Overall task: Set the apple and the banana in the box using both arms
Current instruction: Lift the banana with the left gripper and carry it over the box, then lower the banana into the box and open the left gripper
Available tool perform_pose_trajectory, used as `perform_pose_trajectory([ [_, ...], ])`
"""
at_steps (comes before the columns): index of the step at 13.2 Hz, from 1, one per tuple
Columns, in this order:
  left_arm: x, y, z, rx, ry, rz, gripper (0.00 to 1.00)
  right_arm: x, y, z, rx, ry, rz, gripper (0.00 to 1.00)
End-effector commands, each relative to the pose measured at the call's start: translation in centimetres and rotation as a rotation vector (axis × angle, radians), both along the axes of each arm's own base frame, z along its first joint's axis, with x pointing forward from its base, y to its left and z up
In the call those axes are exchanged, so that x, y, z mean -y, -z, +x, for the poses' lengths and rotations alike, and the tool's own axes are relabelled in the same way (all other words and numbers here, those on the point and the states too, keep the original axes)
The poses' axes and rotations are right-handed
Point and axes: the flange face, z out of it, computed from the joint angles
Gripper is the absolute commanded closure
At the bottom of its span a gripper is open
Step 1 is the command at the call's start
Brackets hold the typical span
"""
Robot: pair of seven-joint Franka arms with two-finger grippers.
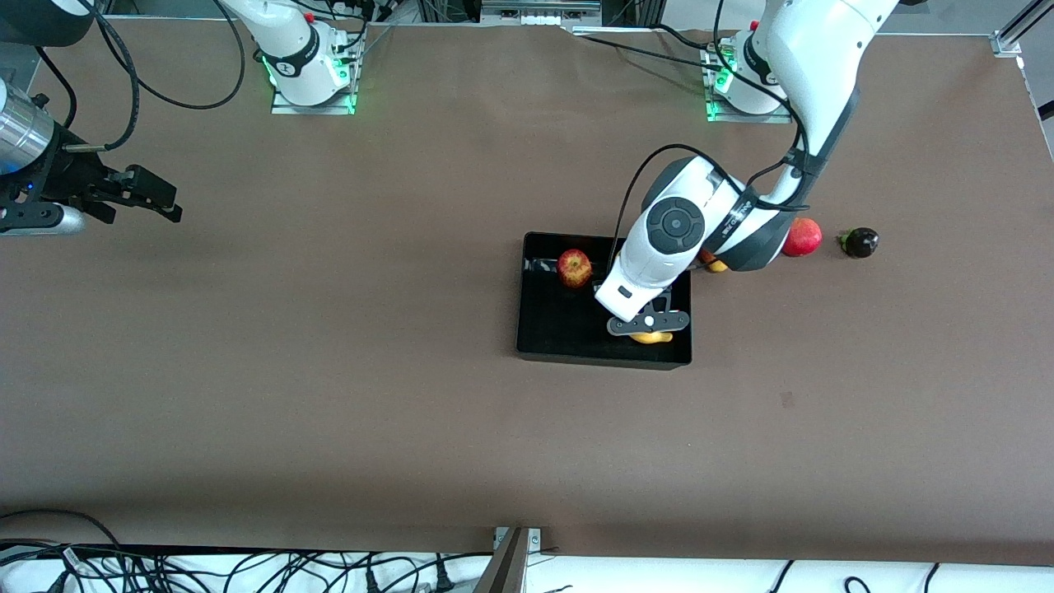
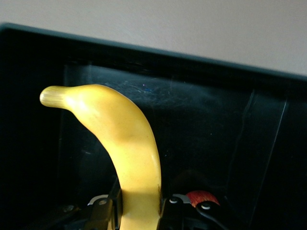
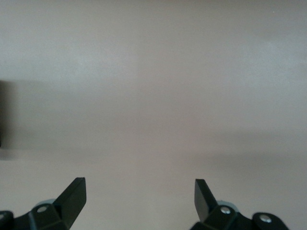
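Note:
The black box [image 1: 535, 329] lies mid-table. The apple [image 1: 574, 268], red with yellow streaks, rests inside it near the wall on the robots' side. My left gripper [image 1: 649, 325] is above the box, at the corner nearest the front camera toward the left arm's end, shut on the yellow banana [image 1: 652, 336]. In the left wrist view the fingers [image 2: 103, 211] clamp the banana [image 2: 124, 143], whose tip points at the box wall [image 2: 192, 62]. My right gripper [image 1: 169, 206] waits open and empty over bare table at the right arm's end; it also shows in the right wrist view [image 3: 140, 191].
Beside the box toward the left arm's end lie a plain red round fruit [image 1: 803, 237], a dark fruit [image 1: 860, 242] and a red-yellow fruit [image 1: 713, 263] mostly hidden under the left arm. Cables hang along the table edge nearest the front camera.

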Motion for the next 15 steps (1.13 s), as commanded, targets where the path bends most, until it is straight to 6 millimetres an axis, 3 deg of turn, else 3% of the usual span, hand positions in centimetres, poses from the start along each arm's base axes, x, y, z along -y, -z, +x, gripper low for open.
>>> perform_pose_trajectory([
  [1,0.1,2.5,-1.0,0.004,0.075,-0.025,1.00,0.2,-0.4,0.2,0.006,0.007,-0.011,0.00],
  [4,0.1,5.7,-3.0,0.053,0.116,-0.048,1.00,0.2,-0.4,0.2,0.006,0.007,-0.011,0.00],
  [8,-0.1,8.8,-3.4,0.051,0.147,-0.039,1.00,0.2,-0.4,0.2,0.004,0.007,-0.011,0.00],
  [9,-0.2,8.9,-3.4,0.050,0.141,-0.040,0.83,0.2,-0.3,0.3,0.003,0.007,-0.011,0.00],
  [10,-0.2,8.8,-3.3,0.050,0.132,-0.039,0.48,0.2,-0.4,0.2,0.004,0.007,-0.011,0.00],
  [12,-0.4,8.4,-3.4,0.032,0.109,-0.021,0.19,0.2,-0.4,0.2,0.006,0.007,-0.011,0.00],
  [13,-0.6,7.1,-3.2,0.018,0.047,0.008,0.00,0.2,-0.4,0.2,0.006,0.007,-0.011,0.00],
  [15,-1.7,2.7,-2.8,-0.013,-0.021,0.090,0.00,0.2,-0.4,0.2,0.006,0.007,-0.011,0.00],
])
